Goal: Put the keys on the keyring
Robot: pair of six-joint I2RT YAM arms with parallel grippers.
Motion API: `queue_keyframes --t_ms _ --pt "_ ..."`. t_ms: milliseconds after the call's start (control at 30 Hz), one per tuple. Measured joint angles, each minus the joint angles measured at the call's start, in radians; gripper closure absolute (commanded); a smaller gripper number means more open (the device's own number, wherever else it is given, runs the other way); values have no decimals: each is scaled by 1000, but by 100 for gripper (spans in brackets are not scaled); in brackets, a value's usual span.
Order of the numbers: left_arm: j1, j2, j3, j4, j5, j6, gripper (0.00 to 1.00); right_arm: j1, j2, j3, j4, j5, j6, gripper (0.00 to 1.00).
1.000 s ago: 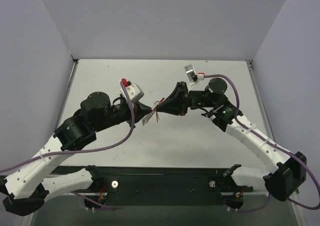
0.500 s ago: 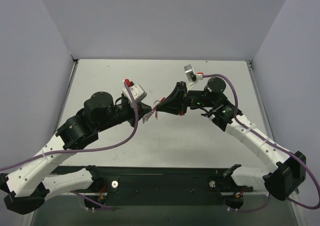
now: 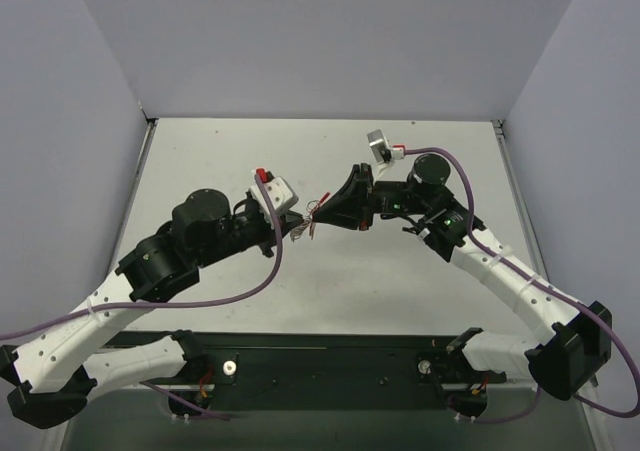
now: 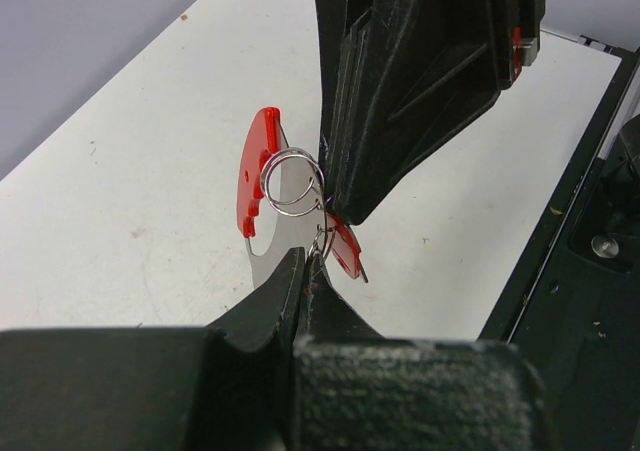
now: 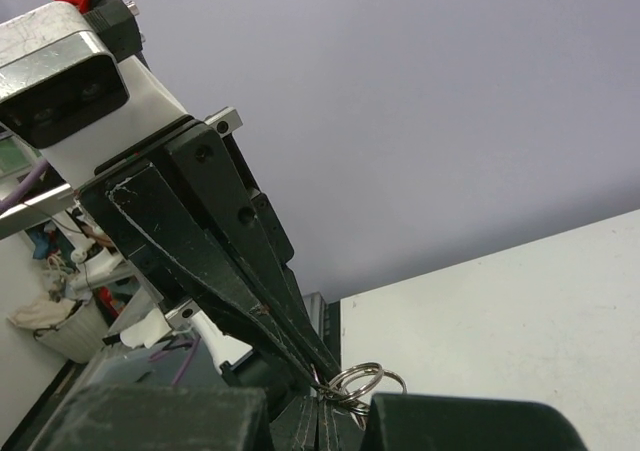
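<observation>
Keyring (image 4: 258, 169) aloft over the middle of the table (image 3: 200, 151), touching it nowhere: red arc on the left, grey band curving down from it toward the near side, silver rings (image 4: 292, 181) overlapping the arc's right edge. Just right of and below the rings, a key with a red tag (image 4: 346, 253), hanging from a tiny link. Threaded onto the keyring proper or only dangling beside it: impossible to tell. Other keys: none made out, too small to pick out from above.

Clenched tight, the left gripper (image 4: 305, 268), tips apparently pinched on the thin silver wire below the rings, so grasping the keyring from the near left. Clenched too, the right gripper (image 4: 333, 203), reaching in from the far right, tip against the rings and just above the tag. Pinching a ring or the key's link: cannot tell which. Tips of the two nearly touching, the whole cluster caught between them.

Judged mid-task: parts gathered and lifted, joining under way. Probably left to do: work the key fully round a ring, then see to any further key.
</observation>
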Motion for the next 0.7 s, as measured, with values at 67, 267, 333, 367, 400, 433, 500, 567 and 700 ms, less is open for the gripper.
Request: queue_keyframes --t_ms 67,267,333,367,400,433,500,567,700 --pt "-3 -10 -15 12 0 14 100 0 0 0 -5 0 0 100" --pt "-11 -38 -54 45 0 55 100 1 0 0 -15 2 -2 100" --pt "-12 -38 -56 46 -1 65 100 1 0 0 -15 2 -2 100" --pt "-13 -38 -56 46 -2 69 100 1 0 0 -16 2 -2 100" --pt "-15 -38 -56 46 -5 75 100 1 0 0 -15 2 -2 100" --pt "-18 -38 -56 47 -8 81 100 1 0 0 -15 2 -2 100" --pt "-22 -37 -56 46 -16 91 100 1 0 0 -16 2 -3 100" --pt "-27 -35 -56 47 -26 100 100 1 0 0 -16 3 -3 100" --pt "-44 -29 -56 47 -59 119 100 1 0 0 -25 10 -8 100"
